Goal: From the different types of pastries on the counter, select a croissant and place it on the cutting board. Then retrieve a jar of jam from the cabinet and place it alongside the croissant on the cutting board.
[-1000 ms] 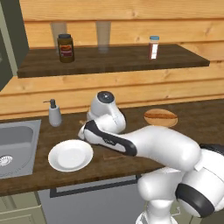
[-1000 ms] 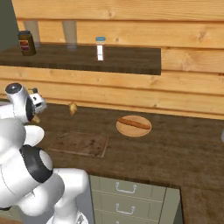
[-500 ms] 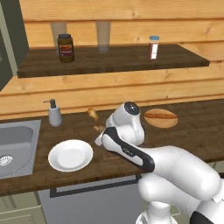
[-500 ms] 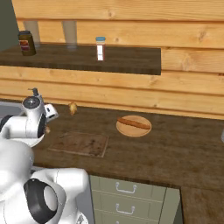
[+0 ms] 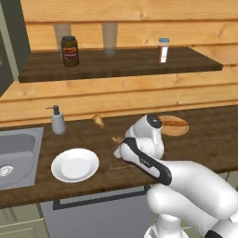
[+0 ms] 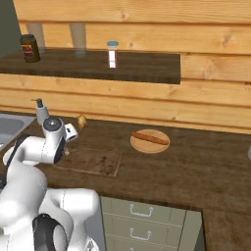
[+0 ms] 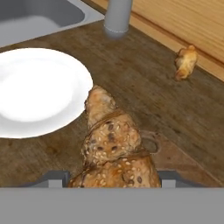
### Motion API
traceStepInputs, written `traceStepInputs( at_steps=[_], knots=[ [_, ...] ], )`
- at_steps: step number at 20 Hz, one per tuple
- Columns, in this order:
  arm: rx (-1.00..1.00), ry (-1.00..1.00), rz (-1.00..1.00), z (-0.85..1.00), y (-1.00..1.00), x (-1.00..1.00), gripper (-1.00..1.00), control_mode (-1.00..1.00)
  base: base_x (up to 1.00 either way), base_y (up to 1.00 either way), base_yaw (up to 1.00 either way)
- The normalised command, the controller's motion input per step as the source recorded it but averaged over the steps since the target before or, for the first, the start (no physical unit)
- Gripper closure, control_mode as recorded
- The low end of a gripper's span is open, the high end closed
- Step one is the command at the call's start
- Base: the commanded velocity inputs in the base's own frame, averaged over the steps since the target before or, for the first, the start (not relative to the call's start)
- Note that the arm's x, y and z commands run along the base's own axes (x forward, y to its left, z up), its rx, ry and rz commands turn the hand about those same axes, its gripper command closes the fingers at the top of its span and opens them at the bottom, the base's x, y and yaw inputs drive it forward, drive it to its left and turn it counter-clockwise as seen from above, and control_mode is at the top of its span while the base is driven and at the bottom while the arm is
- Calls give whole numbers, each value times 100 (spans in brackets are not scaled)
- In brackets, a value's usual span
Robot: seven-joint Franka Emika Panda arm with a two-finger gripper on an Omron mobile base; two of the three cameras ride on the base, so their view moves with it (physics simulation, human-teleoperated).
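My gripper [image 7: 111, 177] is clamped on the croissant [image 7: 113, 144], its long axis pointing toward 12 o'clock, above the board [image 7: 175, 157].

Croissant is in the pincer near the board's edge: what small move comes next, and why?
Probably lower onto the cutting board and release. The pincer grips the seeded croissant, which in the hand view hangs over the board's corner beside the white plate, so a slight shift inward first seems wise.
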Motion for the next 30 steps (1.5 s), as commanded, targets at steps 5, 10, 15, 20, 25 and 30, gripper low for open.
traceStepInputs(
  at_steps=[5, 10, 15, 20, 25, 30],
  knots=[
    [0, 0, 1, -21, -43, 11, 100, -100, 0, 0, 0],
    [0, 1, 0, -31, -33, 12, 100, -100, 0, 0, 0],
    [0, 9, 2, -43, -8, 4, 100, -100, 0, 0, 0],
    [0, 1, 5, -38, 0, 18, 100, -100, 0, 0, 0],
    [0, 0, 5, -36, 0, 24, 100, -100, 0, 0, 0],
    [0, 0, 4, -27, 0, 28, 100, -100, 0, 0, 0]
  ],
)
